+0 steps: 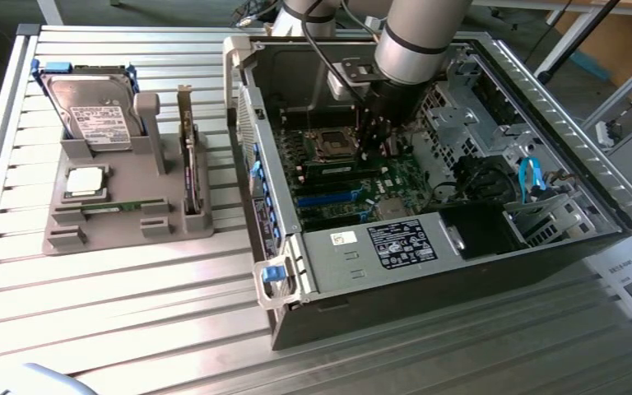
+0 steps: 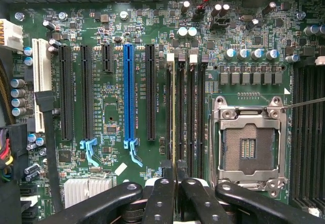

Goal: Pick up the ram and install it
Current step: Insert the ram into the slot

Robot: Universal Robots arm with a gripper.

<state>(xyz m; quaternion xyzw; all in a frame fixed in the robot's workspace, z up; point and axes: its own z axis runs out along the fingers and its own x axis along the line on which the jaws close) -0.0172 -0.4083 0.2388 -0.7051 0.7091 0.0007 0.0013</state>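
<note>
Ram (image 2: 174, 112) is gripped edge-on by the claw (image 2: 172, 170) above memory slots (image 2: 189, 112), wrist view; exterior view adds tray (image 1: 63, 239).

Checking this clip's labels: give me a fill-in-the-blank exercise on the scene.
The gripper sits above the memory slots with its jaws ____.
The processor socket has ____ chip in it.
Between black expansion slots lies one ____ slot.
The hard drive stands on the exterior view's ____ of the computer case.
Missing words: shut, no, blue, left.
</note>
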